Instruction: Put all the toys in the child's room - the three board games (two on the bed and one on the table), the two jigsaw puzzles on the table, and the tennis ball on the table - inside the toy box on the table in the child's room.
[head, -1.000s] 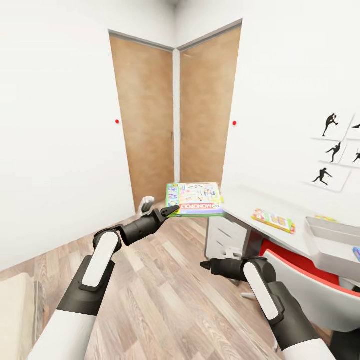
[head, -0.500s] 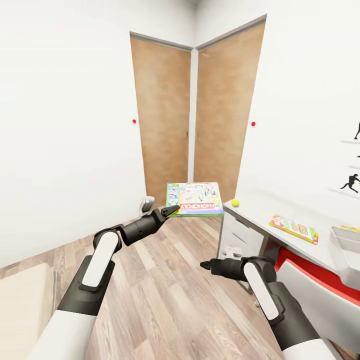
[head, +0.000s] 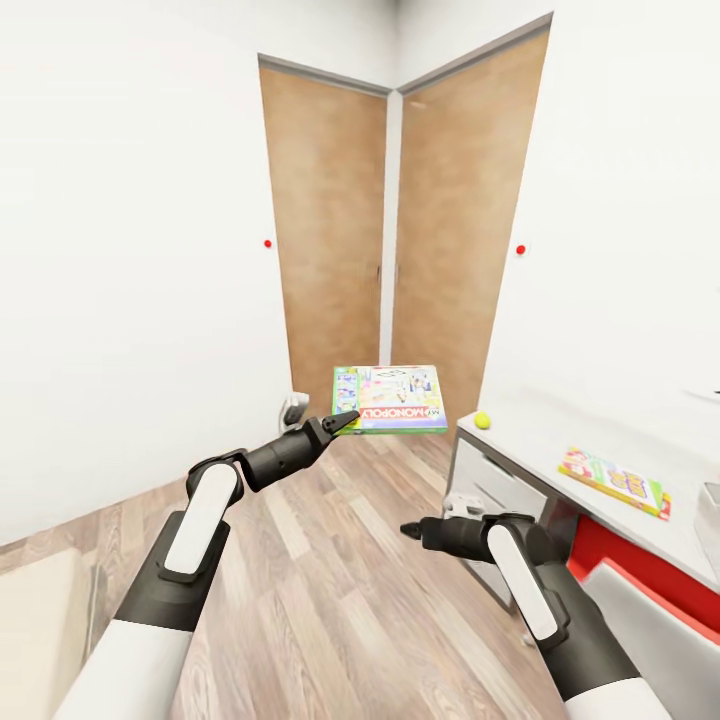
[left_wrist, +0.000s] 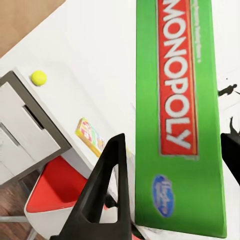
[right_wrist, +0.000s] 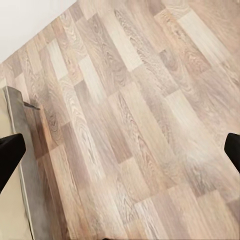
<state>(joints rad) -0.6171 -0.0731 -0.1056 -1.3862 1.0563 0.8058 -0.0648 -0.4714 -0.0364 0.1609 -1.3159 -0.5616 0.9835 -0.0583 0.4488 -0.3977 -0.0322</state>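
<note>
1. Holding the Monopoly box (head: 390, 399) by its near left corner, our left end effector (head: 340, 421) keeps it flat and raised above the wood-plank floor (head: 330, 580); from the left wrist, the fingers (left_wrist: 107, 187) clamp the box's green edge (left_wrist: 180, 115).
2. We place everything else by the counter (head: 560, 440), which stands to the right of the held box.
3. The tennis ball (head: 482, 420) rests near the counter's far corner, also seen from the left wrist (left_wrist: 38, 77).
4. A flat colourful box (head: 615, 481) lies further along the counter.
5. Our right end effector (head: 410, 529) hangs low beside the counter's drawers, above the floor; its jaws stand wide and carry nothing.
6. 2 brown doors (head: 330, 230) meet in the corner beyond the counter.
</note>
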